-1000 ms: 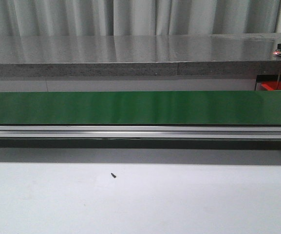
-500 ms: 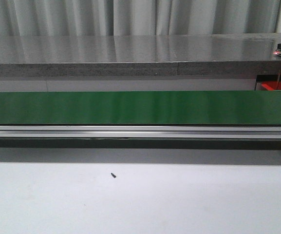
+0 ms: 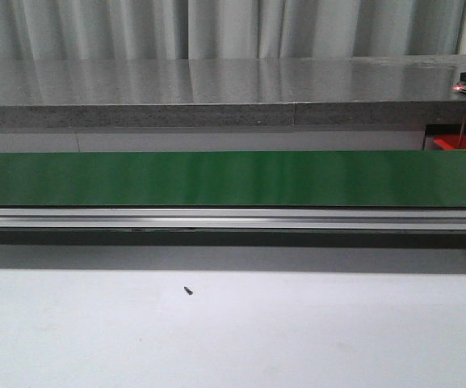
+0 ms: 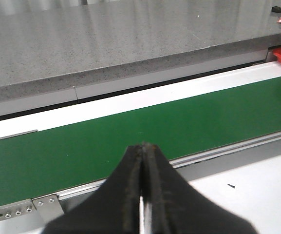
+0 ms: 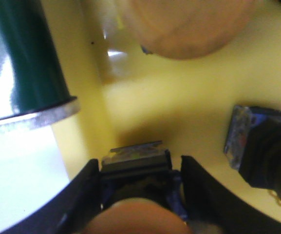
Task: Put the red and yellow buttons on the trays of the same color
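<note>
Right gripper (image 5: 140,183): your jaws straddle button (image 5: 136,161), squarely between fingers, over yellow tray (image 5: 179,107); grip looks clenched. Left gripper (image 4: 142,161): closed, empty.

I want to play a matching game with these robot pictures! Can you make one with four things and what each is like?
Things:
1. left tool
2. right tool
3. belt
4. small black screw

What it is like:
A. long and green
B. lies alone on the white table
C. shut, with nothing in it
D. closed around a button over the yellow tray

Pairs: 1-C, 2-D, 3-A, 4-B
</note>
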You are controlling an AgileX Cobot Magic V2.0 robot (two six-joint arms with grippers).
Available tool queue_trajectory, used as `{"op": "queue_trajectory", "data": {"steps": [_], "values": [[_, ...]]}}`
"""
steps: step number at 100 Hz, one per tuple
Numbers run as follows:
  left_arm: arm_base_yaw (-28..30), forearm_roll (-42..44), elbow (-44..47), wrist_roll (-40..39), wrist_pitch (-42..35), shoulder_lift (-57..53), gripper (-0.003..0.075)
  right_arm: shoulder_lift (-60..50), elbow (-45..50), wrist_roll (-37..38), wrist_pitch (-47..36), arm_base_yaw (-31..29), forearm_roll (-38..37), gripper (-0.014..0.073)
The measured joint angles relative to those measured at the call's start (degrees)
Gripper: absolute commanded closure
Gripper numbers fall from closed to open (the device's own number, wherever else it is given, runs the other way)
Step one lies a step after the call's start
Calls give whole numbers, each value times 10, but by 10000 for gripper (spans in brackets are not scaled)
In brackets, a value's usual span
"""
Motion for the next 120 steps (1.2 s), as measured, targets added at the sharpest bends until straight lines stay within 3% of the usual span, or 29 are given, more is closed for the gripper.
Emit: {"op": "queue_trajectory", "data": {"steps": [10, 19, 52, 97, 103, 110, 120], "values": [[0, 0, 0, 0, 0, 0, 740, 0, 0, 2, -2, 0, 0, 198], [0, 0, 0, 0, 0, 0, 740, 0, 0, 5, -5, 0, 0, 137], [0, 0, 0, 0, 0, 0, 740, -11, 0, 7, -5, 0, 8, 141], [0, 0, 0, 0, 0, 0, 740, -136, 0, 7, 28, 0, 12, 141], [0, 0, 0, 0, 0, 0, 740, -160, 0, 7, 32, 0, 12, 165], [0, 0, 0, 0, 0, 0, 740, -189, 0, 7, 39, 0, 14, 249], [0, 0, 0, 0, 0, 0, 740, -226, 0, 7, 49, 0, 22, 443]]}}
